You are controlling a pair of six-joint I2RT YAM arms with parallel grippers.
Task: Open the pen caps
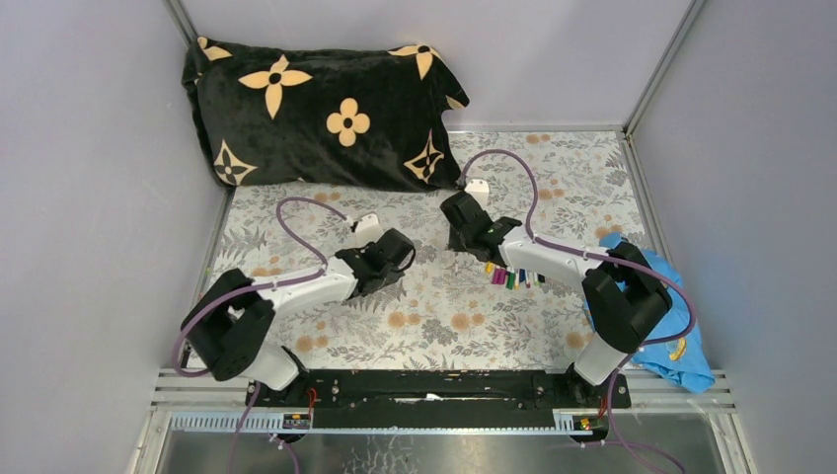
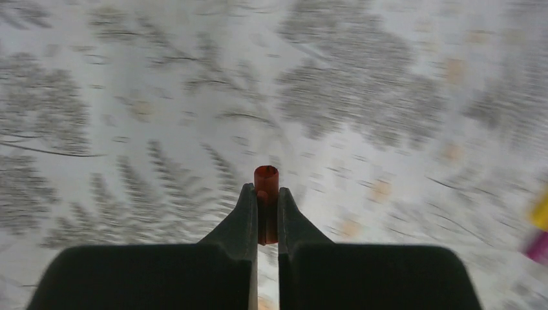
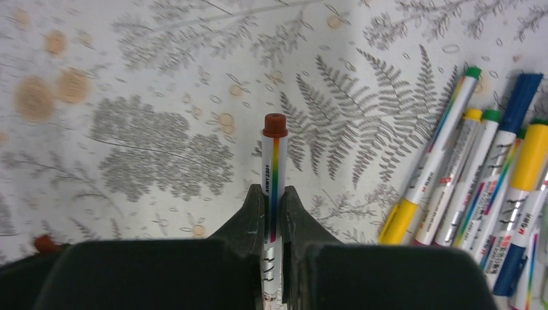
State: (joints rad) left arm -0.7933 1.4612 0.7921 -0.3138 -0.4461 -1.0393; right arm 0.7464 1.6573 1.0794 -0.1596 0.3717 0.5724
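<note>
Holding check: your left end effector (image 2: pixel 266 190) is pinched nearly closed on a red cap (image 2: pixel 266 177), held clear of the tabletop (image 2: pixel 129 97). Your right end effector (image 3: pixel 273 192) is clamped on a white pen (image 3: pixel 274 155), its red end poking past the fingertips. The other pens (image 3: pixel 484 174) lie bunched on the tabletop just to its right. I'd expect the caps to be light, hard, slick and friction-fit. Grip the barrel mid-length, pinch the cap across its sides and pull straight along the axis. A loose pinch will likely let the cap slip or pop free.
</note>
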